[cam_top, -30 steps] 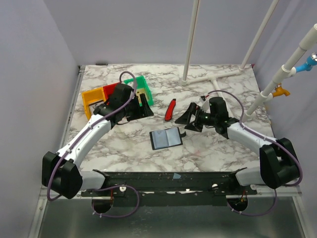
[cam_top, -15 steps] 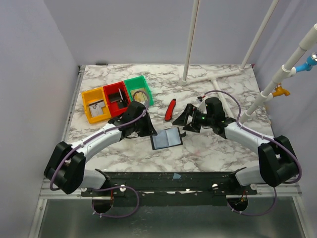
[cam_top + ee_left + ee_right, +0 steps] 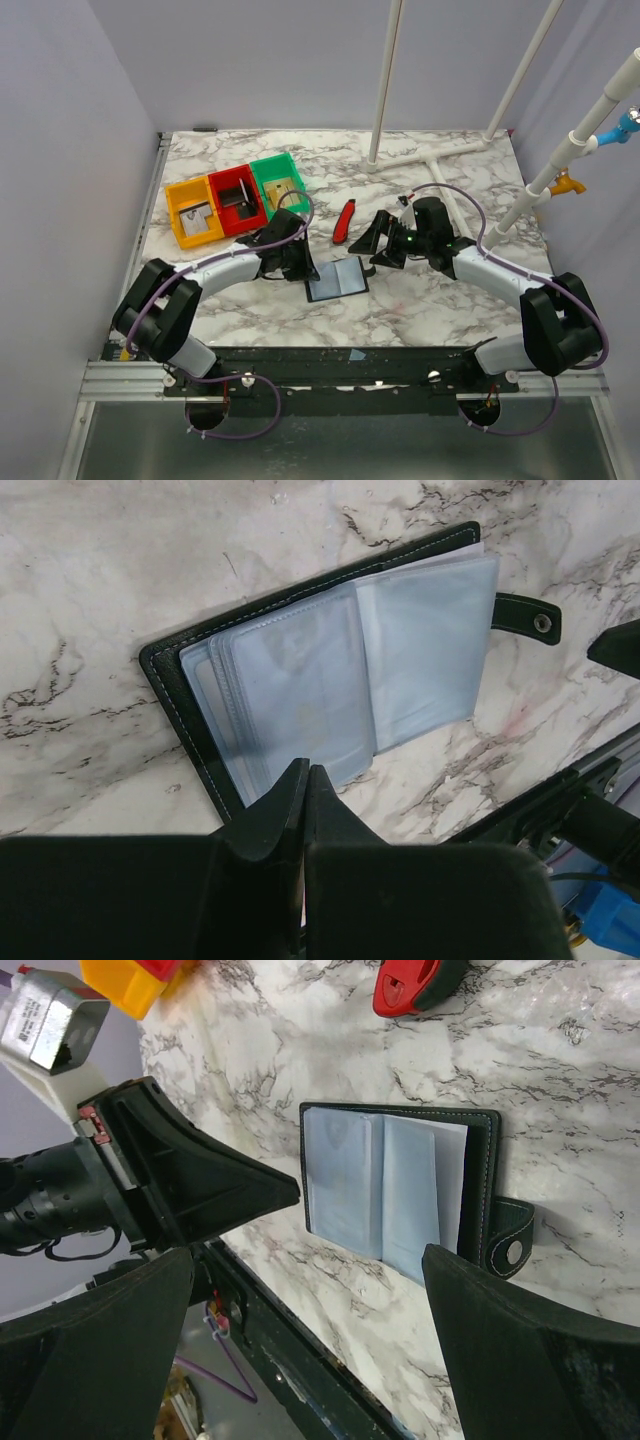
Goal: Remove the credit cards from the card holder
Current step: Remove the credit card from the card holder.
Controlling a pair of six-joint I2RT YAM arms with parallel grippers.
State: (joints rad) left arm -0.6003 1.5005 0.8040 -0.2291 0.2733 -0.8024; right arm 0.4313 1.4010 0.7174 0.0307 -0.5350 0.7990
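Note:
The black card holder [image 3: 336, 280] lies open on the marble, its bluish-grey plastic sleeves [image 3: 340, 670] fanned face up and its snap tab [image 3: 525, 613] pointing right. My left gripper [image 3: 305, 268] is shut, with nothing visible between the fingers. Its tips [image 3: 307, 771] sit at the left edge of the sleeves. My right gripper [image 3: 374, 245] stands open just right of the holder [image 3: 400, 1190], fingers wide apart [image 3: 308, 1256]. A tan credit card [image 3: 284, 188] lies in the green bin and a greyish one [image 3: 200, 213] in the orange bin. I cannot tell whether the sleeves hold cards.
Orange [image 3: 178, 222], red [image 3: 232, 186] and green [image 3: 268, 165] bins stand in a row at the back left. A red-and-black tool [image 3: 345, 220] lies behind the holder. White pipes [image 3: 430, 160] rise at the back right. The table's front rail [image 3: 350, 355] runs close below the holder.
My left arm swung from the bins down to the holder's left edge, and its gripper went from open to shut. The right gripper stayed open and barely moved.

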